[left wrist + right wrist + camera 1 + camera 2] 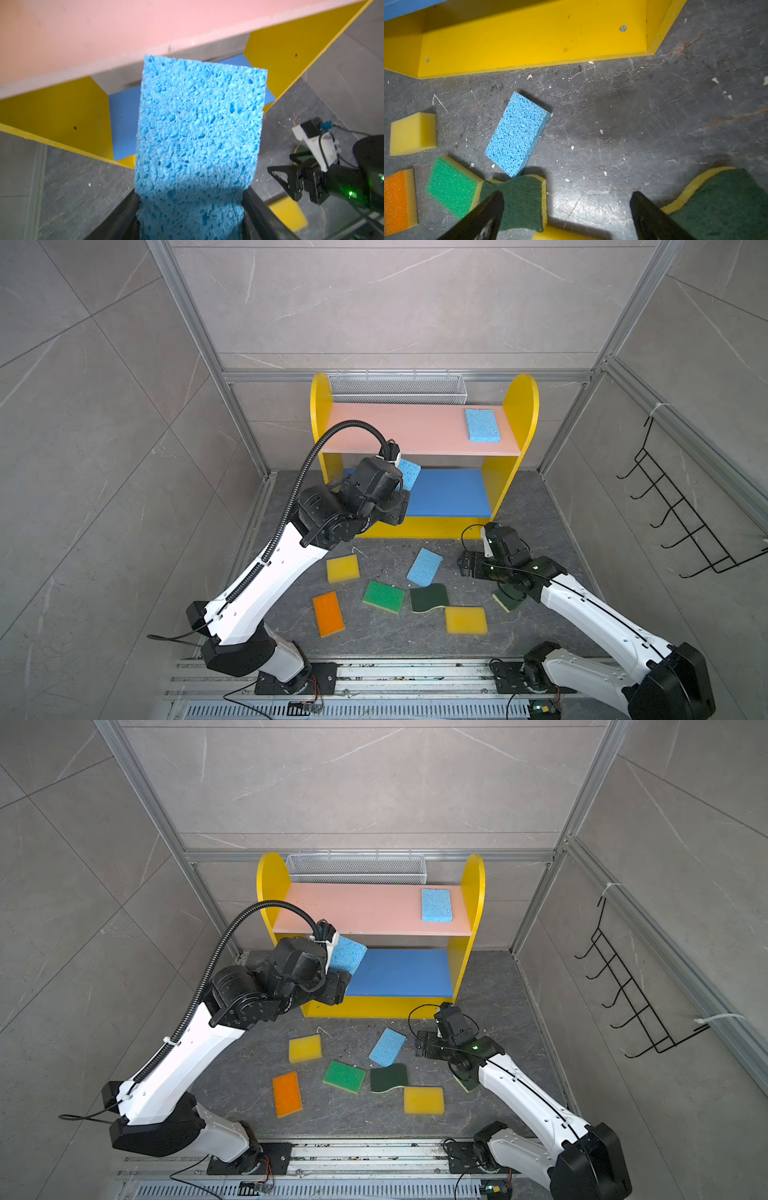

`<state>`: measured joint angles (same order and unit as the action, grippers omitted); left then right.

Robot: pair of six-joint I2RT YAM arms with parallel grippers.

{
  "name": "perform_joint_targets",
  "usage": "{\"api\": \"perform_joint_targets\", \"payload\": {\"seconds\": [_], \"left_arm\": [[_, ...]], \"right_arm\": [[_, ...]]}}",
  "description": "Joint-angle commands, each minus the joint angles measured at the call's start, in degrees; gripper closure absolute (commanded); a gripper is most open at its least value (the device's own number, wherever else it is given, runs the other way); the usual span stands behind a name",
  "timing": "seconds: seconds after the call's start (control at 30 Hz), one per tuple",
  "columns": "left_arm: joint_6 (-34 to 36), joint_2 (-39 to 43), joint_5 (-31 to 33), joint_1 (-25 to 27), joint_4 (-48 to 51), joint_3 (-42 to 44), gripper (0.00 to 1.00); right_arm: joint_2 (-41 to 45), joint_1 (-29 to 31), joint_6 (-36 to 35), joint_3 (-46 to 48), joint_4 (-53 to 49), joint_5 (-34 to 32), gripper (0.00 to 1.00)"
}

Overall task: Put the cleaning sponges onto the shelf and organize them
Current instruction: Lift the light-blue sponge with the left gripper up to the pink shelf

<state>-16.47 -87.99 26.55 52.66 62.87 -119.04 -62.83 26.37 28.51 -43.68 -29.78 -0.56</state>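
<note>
Grey tiled walls (pixel 395 302) enclose the dark floor (pixel 386 639) (and shelf (pixel 521 406)).

A: What's the big yellow thing at the back?
B: The shelf (pixel 529 37). Its bottom board sits on the gray table (pixel 643 108), and a bit of blue board (pixel 402 8) shows over it.
A: And the sponges?
B: A light blue sponge (pixel 517 135) lies flat and crooked near the shelf. One corner comes right up to a dark green scourer (pixel 523 197). A bright green sponge (pixel 452 185) touches that scourer too. Off to that side lie an orange sponge (pixel 396 199) and a yellow sponge (pixel 413 134).
A: The black bits?
B: The right gripper (pixel 566 209). Its fingers (pixel 652 220) are spread far apart, with table showing between them. A second scourer (pixel 720 201) lies beside one finger.
</note>
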Motion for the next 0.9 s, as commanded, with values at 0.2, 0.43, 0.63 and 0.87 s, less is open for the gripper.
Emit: {"api": "perform_joint_targets", "payload": {"seconds": [0.2, 0.43, 0.63, 0.87], "left_arm": [[5.02, -6.08, 3.17, -2.96, -0.52, -11.42, 0.30], [6.86, -6.93, 4.04, -5.64, -7.69, -10.99, 0.29], [8.20, -7.95, 3.43, -9.16, -11.37, -12.12, 0.29], [8.58, -7.98, 2.94, -12.44, -17.14, -10.93, 0.29]], "right_arm": [[-0.95, -0.17, -1.14, -2.29, -1.16, 1.00, 0.03], [-0.76, -0.18, -1.43, -1.76, -1.60, 0.91, 0.03], [-0.41, -0.23, -1.54, -1.71, -2.03, 0.43, 0.03], [-1.50, -0.18, -2.12, -2.62, -2.22, 0.04, 0.03]]}}
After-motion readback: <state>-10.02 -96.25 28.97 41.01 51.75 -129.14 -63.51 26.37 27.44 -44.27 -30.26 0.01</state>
